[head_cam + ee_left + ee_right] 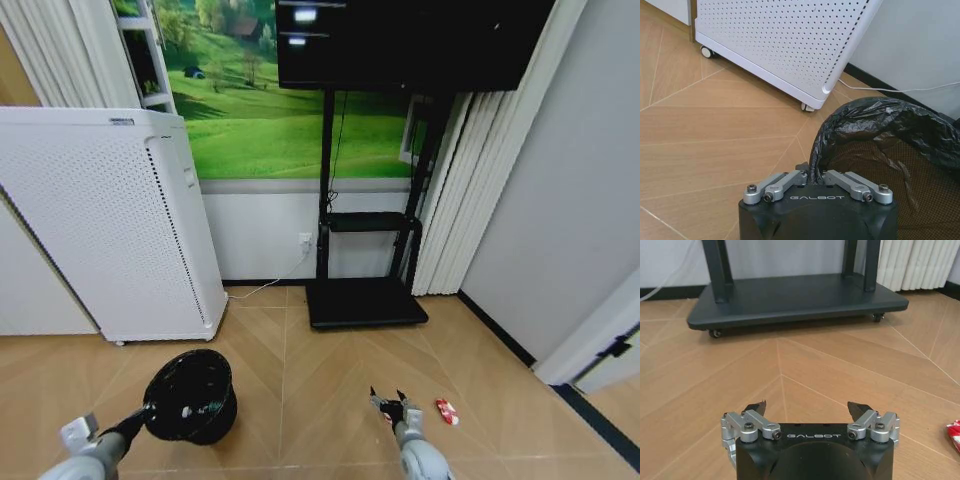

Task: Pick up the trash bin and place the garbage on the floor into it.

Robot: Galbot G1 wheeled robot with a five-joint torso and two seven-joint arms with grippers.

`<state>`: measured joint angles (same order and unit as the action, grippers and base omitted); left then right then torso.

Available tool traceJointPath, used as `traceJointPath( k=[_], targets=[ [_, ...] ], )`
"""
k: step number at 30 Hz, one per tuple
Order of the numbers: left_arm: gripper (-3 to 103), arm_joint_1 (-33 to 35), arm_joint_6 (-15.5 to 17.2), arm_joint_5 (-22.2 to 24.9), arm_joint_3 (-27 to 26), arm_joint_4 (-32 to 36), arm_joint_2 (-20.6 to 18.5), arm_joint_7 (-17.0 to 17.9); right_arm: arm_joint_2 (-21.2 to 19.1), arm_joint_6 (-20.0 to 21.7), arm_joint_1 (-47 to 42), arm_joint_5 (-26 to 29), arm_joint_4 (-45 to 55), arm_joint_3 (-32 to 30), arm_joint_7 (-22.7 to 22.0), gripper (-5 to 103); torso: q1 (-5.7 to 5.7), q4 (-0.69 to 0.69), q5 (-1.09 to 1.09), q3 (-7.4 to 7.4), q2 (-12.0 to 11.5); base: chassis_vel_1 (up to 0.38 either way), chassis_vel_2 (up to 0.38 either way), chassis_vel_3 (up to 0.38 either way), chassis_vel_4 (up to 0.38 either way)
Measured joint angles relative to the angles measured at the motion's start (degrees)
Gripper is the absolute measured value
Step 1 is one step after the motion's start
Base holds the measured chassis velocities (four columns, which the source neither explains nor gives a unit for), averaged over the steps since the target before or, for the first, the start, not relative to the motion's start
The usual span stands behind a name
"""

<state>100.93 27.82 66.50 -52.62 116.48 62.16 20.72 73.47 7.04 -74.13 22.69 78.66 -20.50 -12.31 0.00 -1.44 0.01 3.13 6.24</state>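
Note:
The trash bin (190,395), small, round and lined with a crinkly black bag, hangs tilted just above the wooden floor at the lower left. My left gripper (146,412) is shut on its near rim; in the left wrist view the left gripper (814,175) pinches the bag-covered rim of the bin (880,135). Two pieces of garbage, small red-and-white wrappers (446,411), lie on the floor, one partly hidden under my right gripper. My right gripper (388,396) hovers open just left of the other, apart from it. In the right wrist view the right gripper (810,407) holds nothing, and one wrapper (954,434) shows at the frame's edge.
A tall white perforated appliance (110,220) on castors stands behind the bin, also close by in the left wrist view (790,40). A black wheeled TV stand base (365,300) (795,297) sits ahead by the wall. A grey wall (560,200) closes the right side.

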Motion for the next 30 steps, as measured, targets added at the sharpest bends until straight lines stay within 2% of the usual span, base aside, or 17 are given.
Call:
traceJointPath(
  k=[5, 10, 21, 23, 25, 26, 28, 29, 30],
  targets=[
    [3, 0.4, -0.1, -0.5, 0.6, 0.4, 0.9, 0.0, 0.3, 0.2, 1.1, -0.6, -2.9, 0.6, 0.0, 93, 0.0, 0.0, -0.02, 0.0, 0.0, 0.0, 0.0, 0.0, 0.0],
    [3, 0.6, -0.3, -0.9, 1.3, 1.0, 1.5, 0.0, 1.8, -1.2, 2.6, -4.4, -8.3, 0.7, 0.4, 93, 0.0, -0.01, -0.02, 0.0, 0.0, 0.0, 0.0, 0.0, 0.0],
    [3, 1.0, -0.3, -0.9, 2.7, 2.2, 0.8, 0.4, 5.3, -3.5, 9.8, -8.5, -21.1, 0.5, -0.7, 91, 0.0, 0.01, -0.01, 0.0, 0.0, 0.0, 0.0, 0.0, 0.0],
    [3, 0.5, -0.3, -0.3, 2.8, 2.3, 0.1, 0.7, 5.8, -3.6, 10.7, -9.3, -23.3, 0.2, -1.2, 85, 0.0, 0.0, -0.01, 0.0, 0.0, 0.0, 0.0, 0.0, 0.0],
    [3, 0.4, -0.3, -0.2, 2.8, 2.3, 0.0, 0.8, 5.9, -3.6, 10.7, -9.3, -23.5, 0.1, -1.4, 85, 0.0, -0.01, -0.01, 0.0, 0.0, 0.0, 0.0, 0.0, 0.0],
    [3, 0.2, -0.3, 0.0, 2.8, 2.2, -0.1, 0.8, 5.9, -3.5, 10.5, -9.3, -23.6, -0.2, -1.8, 79, 0.0, 0.0, -0.01, 0.0, 0.0, 0.0, 0.0, 0.0, 0.0],
    [3, 0.1, -0.3, 0.1, 2.8, 2.0, -0.1, 0.8, 5.8, -3.4, 10.0, -9.3, -23.4, -0.3, -1.9, 79, 0.0, 0.0, -0.01, -0.01, 0.0, 0.0, 0.0, 0.0, 0.0],
    [3, -0.1, -0.3, 0.0, 2.8, 1.7, -0.1, 0.8, 5.5, -3.3, 9.2, -9.0, -22.8, -0.5, -2.0, 68, 0.0, -0.01, -0.01, -0.01, 0.0, 0.0, 0.0, 0.0, 0.0],
    [3, -0.1, -0.3, 0.0, 2.8, 1.7, -0.1, 0.8, 5.5, -3.3, 9.2, -9.0, -22.8, -0.5, -2.0, 68, 0.0, -0.01, -0.01, -0.01, 0.0, 0.0, 0.0, 0.0, 0.0]
  ],
)
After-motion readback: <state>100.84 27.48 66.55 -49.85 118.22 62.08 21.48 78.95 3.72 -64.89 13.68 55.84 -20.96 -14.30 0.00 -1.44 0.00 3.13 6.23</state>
